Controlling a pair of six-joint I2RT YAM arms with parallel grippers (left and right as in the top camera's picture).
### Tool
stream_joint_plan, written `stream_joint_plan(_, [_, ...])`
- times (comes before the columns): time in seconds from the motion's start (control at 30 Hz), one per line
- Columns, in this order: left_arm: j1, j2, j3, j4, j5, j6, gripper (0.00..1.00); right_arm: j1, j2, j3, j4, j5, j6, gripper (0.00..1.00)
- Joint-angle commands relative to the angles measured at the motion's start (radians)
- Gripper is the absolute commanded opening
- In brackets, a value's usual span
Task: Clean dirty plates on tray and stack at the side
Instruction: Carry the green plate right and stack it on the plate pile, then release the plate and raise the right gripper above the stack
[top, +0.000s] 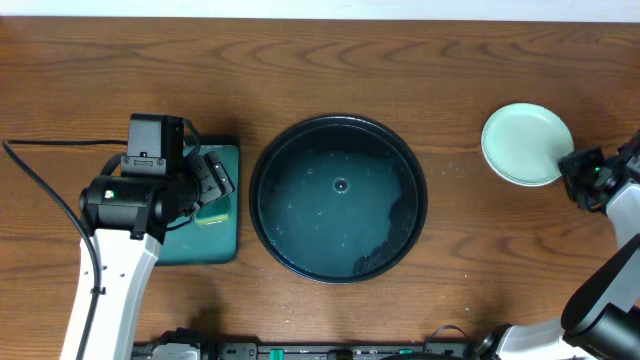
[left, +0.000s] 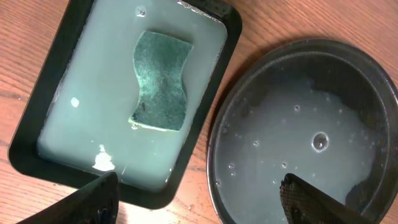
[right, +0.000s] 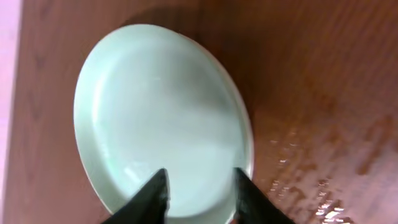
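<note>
The large round black tray (top: 340, 121) sits mid-table with a film of cloudy water in it and no plate; it also shows in the left wrist view (left: 249, 81). A pale mint plate (top: 525, 142) lies on the table at the far right, clean on top (right: 155, 106). I cannot tell whether other plates lie under it. My right gripper (top: 578, 172) hovers at the plate's near edge, its fingers (right: 201, 182) apart and empty. My left gripper (left: 198, 183) is wide open and empty, above the gap between the rectangular tray and the round tray.
A rectangular black-rimmed tray (left: 231, 37) of milky water stands left of the round tray, also seen in the overhead view (top: 200, 246). A green sponge (left: 160, 81) lies in it. Water drops wet the wood (right: 311, 180) beside the plate.
</note>
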Motion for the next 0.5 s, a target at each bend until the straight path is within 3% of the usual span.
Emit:
stream_joint_plan(0.0, [-0.004, 0.005, -0.002, 0.001, 0.002, -0.01, 0.83, 0.003, 0.002, 0.01, 0.001, -0.029, -0.013, 0.15])
stream_joint_plan(0.07, [-0.004, 0.005, -0.002, 0.001, 0.002, -0.01, 0.83, 0.006, 0.002, 0.01, -0.011, -0.012, -0.016, 0.04])
stream_joint_plan(0.13, [-0.004, 0.005, -0.002, 0.001, 0.002, -0.01, 0.83, 0.011, 0.002, 0.01, -0.014, -0.026, -0.036, 0.02])
stream_joint_plan(0.3, [-0.004, 0.003, -0.002, 0.014, -0.048, 0.019, 0.83, 0.033, -0.001, 0.031, -0.01, -0.204, -0.169, 0.2])
stream_joint_plan(0.37, [-0.004, -0.003, -0.001, 0.029, -0.09, 0.018, 0.83, 0.054, -0.011, 0.063, -0.066, -0.196, -0.2, 0.29])
stream_joint_plan(0.47, [-0.003, -0.032, 0.007, 0.053, -0.096, 0.022, 0.83, 0.099, -0.043, 0.119, -0.168, -0.141, -0.283, 0.35])
